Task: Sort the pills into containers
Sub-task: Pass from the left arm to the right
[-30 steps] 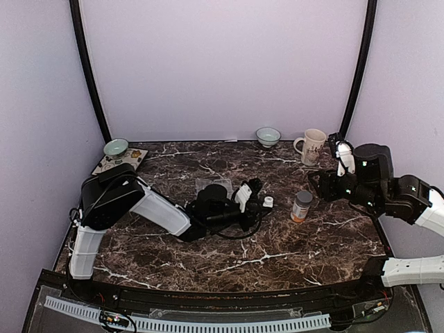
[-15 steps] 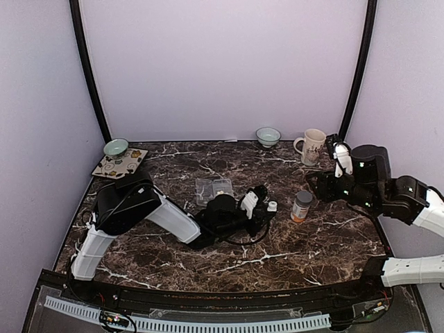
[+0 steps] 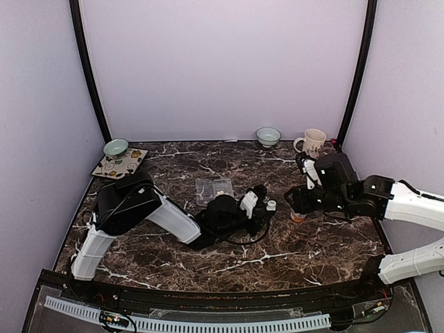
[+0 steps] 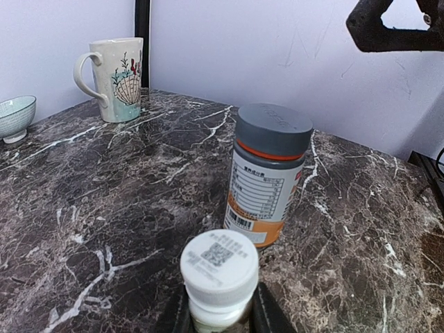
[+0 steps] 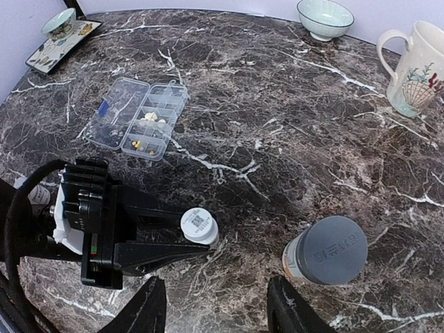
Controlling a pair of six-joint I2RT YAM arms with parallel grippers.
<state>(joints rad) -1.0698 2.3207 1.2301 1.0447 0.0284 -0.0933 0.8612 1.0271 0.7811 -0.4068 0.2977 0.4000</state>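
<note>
Starting far left: a patterned tray (image 3: 125,164) lies in the back corner of the marble table (image 3: 229,257), with a pale green bowl (image 3: 116,147) sitting on its rear end. The left arm (image 3: 159,211) lies low across the table, reaching toward the middle. Behind its forearm the pill box (image 5: 139,121) lies flat on the table, and its lid looks folded open alongside. The pills (image 5: 154,119) are cream-white and clustered in the middle compartments of the open half, with a few yellowish bits in a nearer compartment; they are too small to count. The left gripper (image 5: 199,234) is closed narrow on a small white bottle (image 4: 219,267), one finger on each side of the body below the cap. The cap carries a square printed code. The bottle is upright, but I cannot tell whether its base touches the table. A patterned bowl (image 3: 268,136) stands at the back edge, centre-right. The orange bottle (image 4: 267,177) with a grey cap stands upright just beyond the white bottle and apart from it, its label facing the left wrist camera. The right gripper (image 5: 216,288) hangs above the table with its jaws about half open, holding nothing. The orange bottle stands near the tip of one finger, not between the two. A shell-print mug (image 3: 312,142) stands at back right, its handle turned toward the patterned bowl.
</note>
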